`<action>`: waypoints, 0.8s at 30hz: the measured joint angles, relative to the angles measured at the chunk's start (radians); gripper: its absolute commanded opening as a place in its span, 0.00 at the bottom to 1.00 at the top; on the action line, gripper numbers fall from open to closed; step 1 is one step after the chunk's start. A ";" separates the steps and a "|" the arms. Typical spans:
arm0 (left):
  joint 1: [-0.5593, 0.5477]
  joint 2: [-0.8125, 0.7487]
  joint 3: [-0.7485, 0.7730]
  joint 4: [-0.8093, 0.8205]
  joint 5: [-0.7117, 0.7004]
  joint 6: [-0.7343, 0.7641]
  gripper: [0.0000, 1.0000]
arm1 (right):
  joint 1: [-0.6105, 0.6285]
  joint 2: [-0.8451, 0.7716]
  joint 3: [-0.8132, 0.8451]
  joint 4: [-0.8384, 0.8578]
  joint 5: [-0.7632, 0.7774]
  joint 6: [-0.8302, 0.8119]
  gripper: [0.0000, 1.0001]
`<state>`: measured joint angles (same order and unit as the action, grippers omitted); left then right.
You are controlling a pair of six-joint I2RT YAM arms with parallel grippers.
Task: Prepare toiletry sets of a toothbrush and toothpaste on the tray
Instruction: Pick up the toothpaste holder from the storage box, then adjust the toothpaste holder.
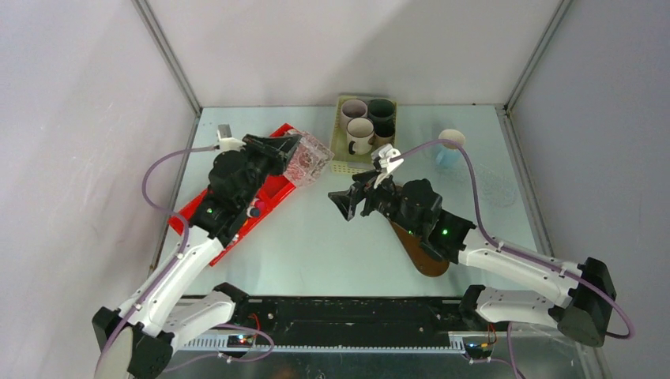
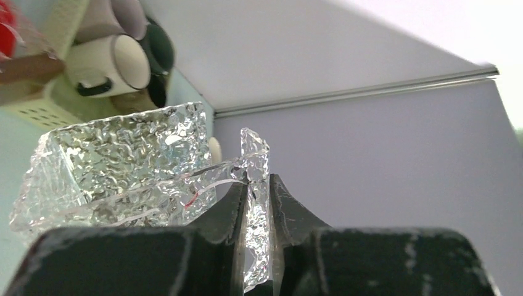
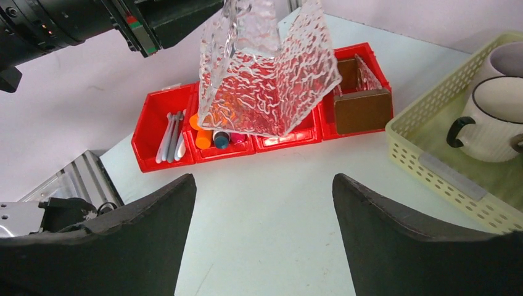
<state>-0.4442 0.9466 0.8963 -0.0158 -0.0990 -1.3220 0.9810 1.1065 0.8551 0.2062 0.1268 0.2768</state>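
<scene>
My left gripper (image 1: 289,150) is shut on one wall of a clear, ripple-textured box (image 1: 310,158) and holds it tilted above the red bin (image 1: 207,212). In the left wrist view the jaws (image 2: 256,183) pinch that wall (image 2: 254,222). Slim white toothbrushes (image 3: 172,132) and an orange toothpaste tube (image 3: 203,137) lie in the bin's compartments under the box (image 3: 269,74). My right gripper (image 1: 348,199) hovers open over bare table, facing the bin, nothing between its fingers (image 3: 264,185). The dark brown tray (image 1: 419,249) lies mostly hidden under the right arm.
A pale yellow mesh basket (image 1: 342,164) at the back holds a cream mug (image 1: 360,134), a dark green mug (image 1: 382,110) and a mauve mug (image 1: 353,108). A light blue cup (image 1: 449,149) stands at the back right. A brown box (image 3: 362,110) sits in the bin's end compartment.
</scene>
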 measured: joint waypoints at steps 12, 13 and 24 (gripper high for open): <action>-0.148 0.083 0.000 0.187 -0.060 -0.146 0.00 | 0.002 0.025 -0.022 0.150 -0.044 0.002 0.75; -0.155 0.093 0.000 0.198 -0.060 -0.154 0.00 | 0.002 0.025 -0.025 0.160 -0.044 0.003 0.74; -0.199 0.154 0.000 0.327 -0.056 -0.216 0.00 | -0.021 0.043 -0.044 0.223 -0.026 0.055 0.63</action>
<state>-0.6434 1.1011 0.8963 0.3115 -0.1551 -1.5383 0.9596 1.1500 0.8112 0.4294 0.1005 0.3321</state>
